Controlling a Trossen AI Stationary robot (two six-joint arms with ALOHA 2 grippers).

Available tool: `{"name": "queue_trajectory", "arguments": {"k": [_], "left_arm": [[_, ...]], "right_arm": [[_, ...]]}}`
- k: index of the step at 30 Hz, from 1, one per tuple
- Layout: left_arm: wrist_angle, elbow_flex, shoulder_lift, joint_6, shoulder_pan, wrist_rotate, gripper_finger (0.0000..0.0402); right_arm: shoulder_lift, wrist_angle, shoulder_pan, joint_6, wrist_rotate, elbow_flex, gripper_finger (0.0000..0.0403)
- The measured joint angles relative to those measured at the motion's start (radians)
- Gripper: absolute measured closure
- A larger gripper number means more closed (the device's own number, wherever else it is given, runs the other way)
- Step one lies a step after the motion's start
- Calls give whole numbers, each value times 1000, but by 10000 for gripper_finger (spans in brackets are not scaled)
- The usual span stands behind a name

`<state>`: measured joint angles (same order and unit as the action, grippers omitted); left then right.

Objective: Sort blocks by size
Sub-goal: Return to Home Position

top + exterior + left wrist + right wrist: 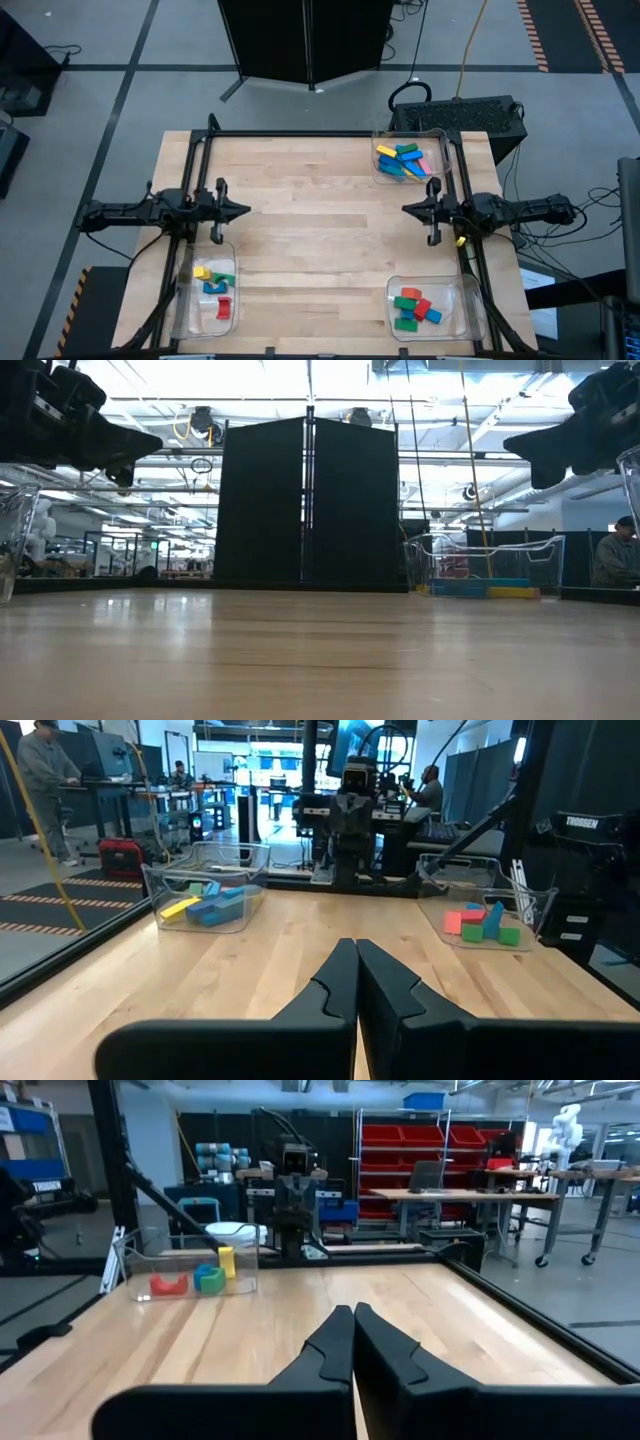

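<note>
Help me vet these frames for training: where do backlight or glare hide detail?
Low view: bright ceiling lights leave the left gripper and right gripper as dark silhouettes, and the table carries a pale sheen. High view: even light, the blocks show plain colours. Wrist views: no strong glare.

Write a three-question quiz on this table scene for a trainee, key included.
1. True or false: the left gripper and the right gripper are both shut and hold nothing.
2. Multiple choice: how many clear trays hold blocks? A two; B three; C five.
3. Fill in: the tray with the long blue and yellow blocks stands nearer the ___ arm.
Key: 1 true; 2 B; 3 right.
</note>
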<state>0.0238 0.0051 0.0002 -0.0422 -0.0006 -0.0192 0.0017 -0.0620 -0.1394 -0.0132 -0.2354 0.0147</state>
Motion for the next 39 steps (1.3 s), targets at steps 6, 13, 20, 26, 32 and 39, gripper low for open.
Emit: {"name": "queue_trajectory", "arguments": {"k": [6,13,20,26,32,39], "left_arm": [[1,0,0,-1,0,-8,401],[-2,0,0,-2,0,-14,400],[-1,0,0,-2,0,-14,394],[-1,0,0,-3,0,-14,394],[-1,0,0,-3,0,-14,393],[-1,0,0,-3,0,-15,393]], "right_arm": [[0,5,0,-13,2,0,403],[1,-37,0,3,2,0,402],[1,-26,0,-52,1,0,396],[1,-26,0,-53,1,0,396],[1,-25,0,-53,1,0,395],[1,-24,0,-53,1,0,395]]}}
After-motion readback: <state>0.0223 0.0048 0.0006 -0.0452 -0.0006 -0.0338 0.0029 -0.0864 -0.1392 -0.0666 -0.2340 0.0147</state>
